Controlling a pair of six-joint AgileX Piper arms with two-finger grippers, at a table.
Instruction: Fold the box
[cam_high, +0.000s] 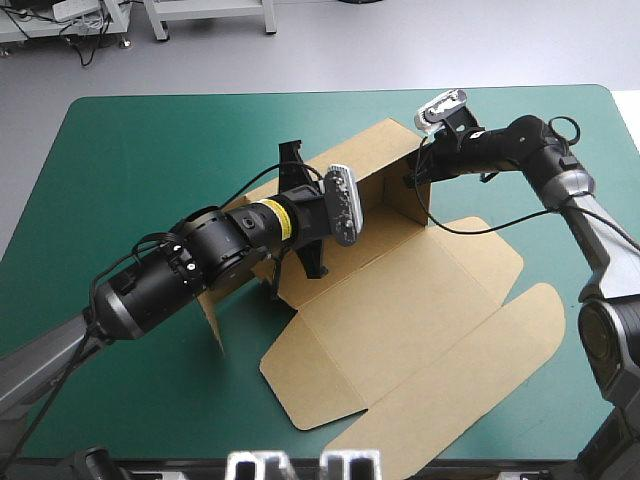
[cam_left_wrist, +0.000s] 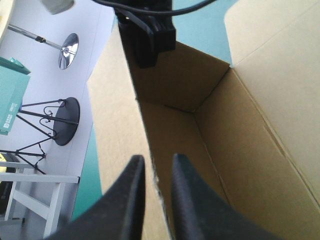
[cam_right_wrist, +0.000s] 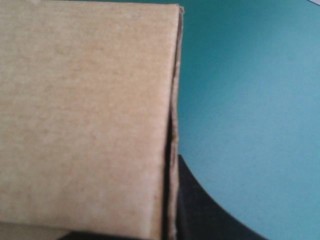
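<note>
- Left gripper (cam_left_wrist: 156, 165) is closing on the box (cam_high: 420, 300) side wall, which runs straight ahead to a corner.
- Right gripper (cam_high: 414, 176) clamps board near that corner.

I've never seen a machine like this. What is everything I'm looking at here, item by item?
box: one, brown, middle of the table; the far part has walls raised, the near part lies flat toward the table's near right.
table: one, teal-green cover, under everything.
left arm: one, black and grey with a yellow band, reaching in over the box's left side.
right arm: one, black and grey, reaching to the box's far right corner.
left gripper: one, black, closing on the edge of a raised box wall.
right gripper: one, black, shut on the wall at the far right corner.
</note>
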